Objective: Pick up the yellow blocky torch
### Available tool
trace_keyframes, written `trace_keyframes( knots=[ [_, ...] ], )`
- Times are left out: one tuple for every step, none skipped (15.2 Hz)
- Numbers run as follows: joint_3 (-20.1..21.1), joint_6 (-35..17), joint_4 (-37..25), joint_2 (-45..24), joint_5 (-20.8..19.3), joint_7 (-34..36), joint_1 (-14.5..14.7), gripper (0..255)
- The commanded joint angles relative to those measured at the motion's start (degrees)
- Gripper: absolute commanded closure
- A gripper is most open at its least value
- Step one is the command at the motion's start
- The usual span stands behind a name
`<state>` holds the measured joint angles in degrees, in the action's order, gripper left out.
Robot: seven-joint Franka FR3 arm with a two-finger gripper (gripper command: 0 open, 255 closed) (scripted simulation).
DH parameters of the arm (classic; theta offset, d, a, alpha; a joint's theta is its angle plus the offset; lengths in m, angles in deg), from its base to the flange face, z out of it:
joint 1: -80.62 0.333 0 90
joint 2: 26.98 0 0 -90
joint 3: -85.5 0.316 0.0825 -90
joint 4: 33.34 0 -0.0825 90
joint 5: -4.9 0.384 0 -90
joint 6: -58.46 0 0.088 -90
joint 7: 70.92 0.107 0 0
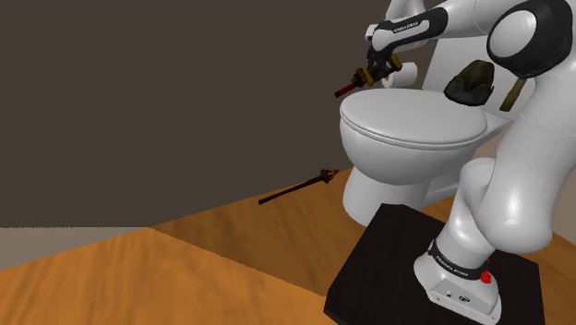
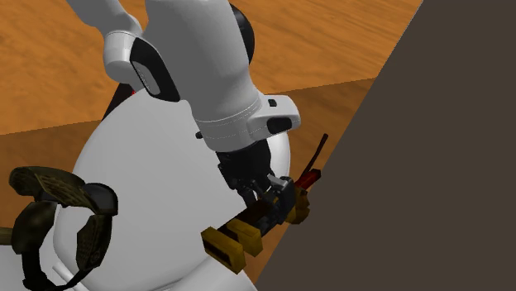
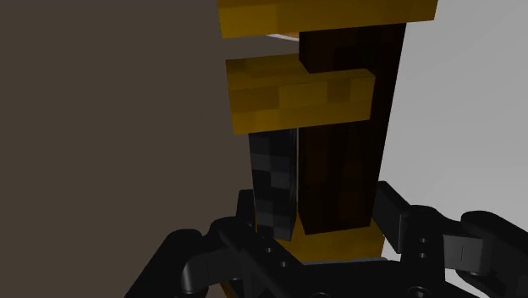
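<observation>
One claw point(image 3: 315, 207) clenched on one yellow-banded torch point(image 3: 296, 97) by one white toilet point(image 1: 406, 138); one dark rod point(image 1: 295, 187) on the floor point(image 1: 185, 268)

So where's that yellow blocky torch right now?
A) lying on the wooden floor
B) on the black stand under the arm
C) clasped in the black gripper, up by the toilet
C: in the wrist view the gripper clasps the torch by its dark shaft, and the shoulder view places it up by the white toilet.

Surface finishes
Glossy smooth white toilet point(image 1: 411, 120); grained wooden plank floor point(image 1: 185, 268); matt grey-brown wall point(image 1: 138, 92); yellow-and-brown blocky torch point(image 3: 338, 169), pixelled matt faces.
</observation>
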<state>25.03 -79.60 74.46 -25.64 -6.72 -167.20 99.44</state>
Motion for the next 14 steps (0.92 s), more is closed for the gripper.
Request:
trace_keyframes(
  knots=[
    [0.2,1.5,-1.5,0.4,-0.3,0.1,0.1,255],
    [0.2,2.3,-2.2,0.5,-0.3,0.0,0.2,255],
    [0.3,3.1,-2.9,0.6,-0.3,-0.1,0.2,255],
    [0.3,3.8,-3.7,0.7,-0.2,-0.2,0.2,255],
    [0.3,4.6,-4.4,0.7,-0.2,-0.3,0.3,255],
    [0.4,5.3,-5.2,0.7,0.0,-0.5,0.3,255],
    [0.4,6.1,-5.9,0.7,0.1,-0.6,0.3,255],
    [0.3,6.9,-6.7,0.6,0.3,-0.8,0.4,255],
    [0.3,7.6,-7.6,0.5,0.5,-1.0,0.4,255],
    [0.3,8.4,-8.4,0.4,0.7,-1.2,0.4,255],
    [0.3,9.1,-9.2,0.3,0.9,-1.5,0.4,255],
    [0.3,9.9,-10.1,0.2,1.2,-1.7,0.4,255],
    [0.3,10.0,-10.2,0.1,1.3,-1.8,0.4,255],
    [0.3,10.0,-10.2,0.1,1.3,-1.8,0.4,255]
  ],
)
